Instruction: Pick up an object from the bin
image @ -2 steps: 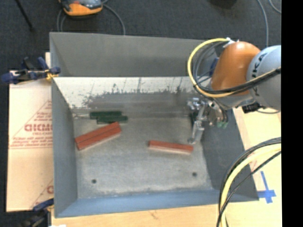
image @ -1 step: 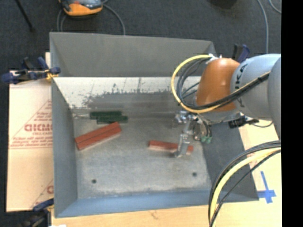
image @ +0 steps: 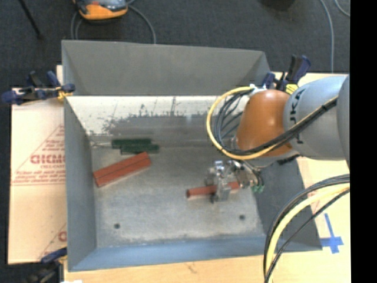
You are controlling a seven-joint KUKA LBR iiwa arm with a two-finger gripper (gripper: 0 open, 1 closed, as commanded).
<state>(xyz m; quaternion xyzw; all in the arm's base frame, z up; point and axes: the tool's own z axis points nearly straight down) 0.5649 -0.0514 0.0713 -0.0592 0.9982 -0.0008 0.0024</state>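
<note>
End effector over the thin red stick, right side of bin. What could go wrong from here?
1. The end effector seems off-centre on the thin red stick, with more stick showing on the view's left; lifted, it may tilt and slip out.
2. The stick lies flat on the bin floor, so a grasp may scrape the floor or miss.

A bar (image: pixel 135 145) is lying in the bin's (image: pixel 79 175) left half near the back wall, with a longer block (image: pixel 122 169) slanting just in front of it. A thin stick (image: pixel 200 192) is lying right of centre, under the gripper (image: pixel 222 187).
</note>
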